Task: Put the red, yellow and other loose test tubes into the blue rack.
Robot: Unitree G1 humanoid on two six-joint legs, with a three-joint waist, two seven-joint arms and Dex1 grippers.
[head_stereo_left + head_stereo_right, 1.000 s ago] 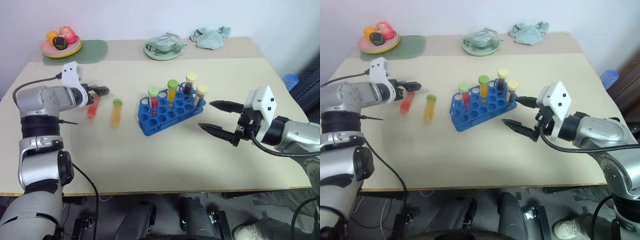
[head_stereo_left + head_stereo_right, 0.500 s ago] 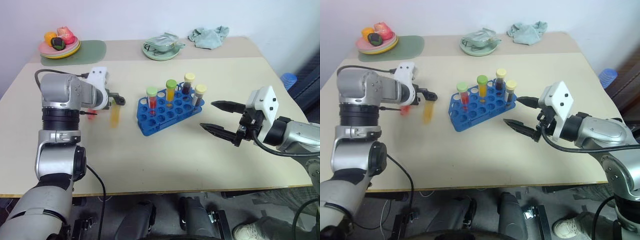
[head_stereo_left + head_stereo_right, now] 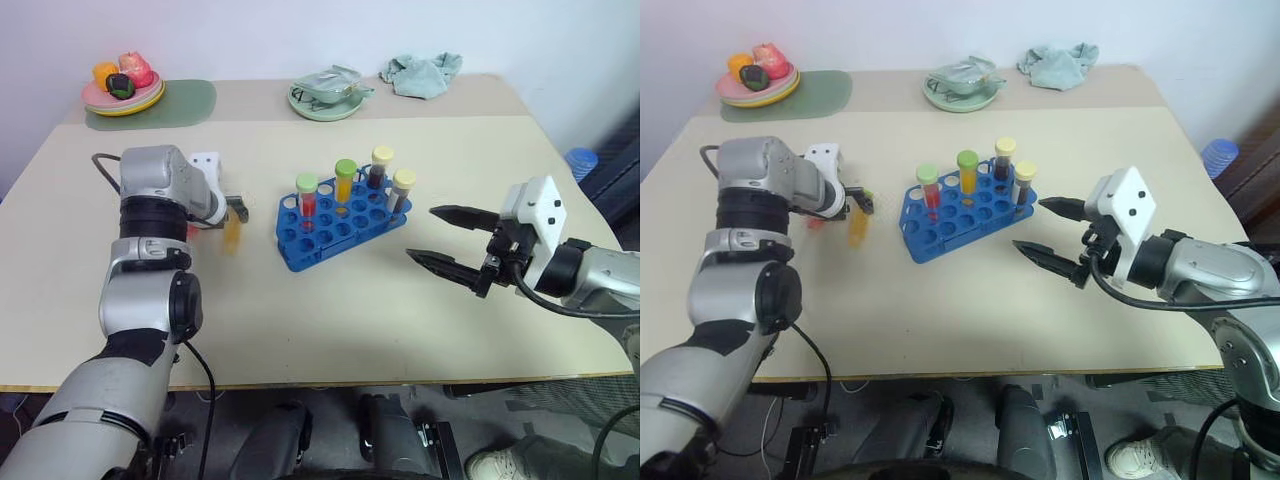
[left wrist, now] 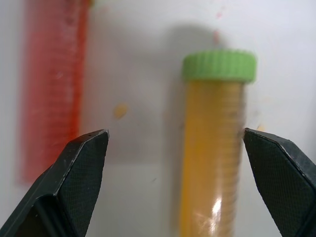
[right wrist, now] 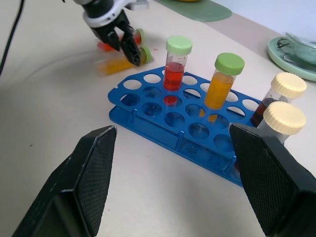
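The blue rack (image 3: 340,226) stands mid-table with several capped tubes upright in it. Left of it two loose test tubes lie on the table: a yellow one with a green cap (image 4: 217,148) and a red one (image 4: 52,98). My left gripper (image 3: 236,208) points steeply down over them, open, its fingertips straddling the yellow tube (image 3: 232,236) and the gap beside it without touching. The red tube (image 3: 815,222) is mostly hidden behind that wrist. My right gripper (image 3: 420,232) hovers open and empty to the right of the rack, pointing at it.
At the back stand a pale-green plate (image 3: 325,97) with a crumpled wrapper, a teal cloth (image 3: 420,72) and a plate of fruit (image 3: 122,90) on a green mat (image 3: 190,101). A blue object (image 3: 580,160) sits beyond the right table edge.
My left hand has swung right and tipped downward, going from beside the red tube to above the yellow one. The right arm has held still.
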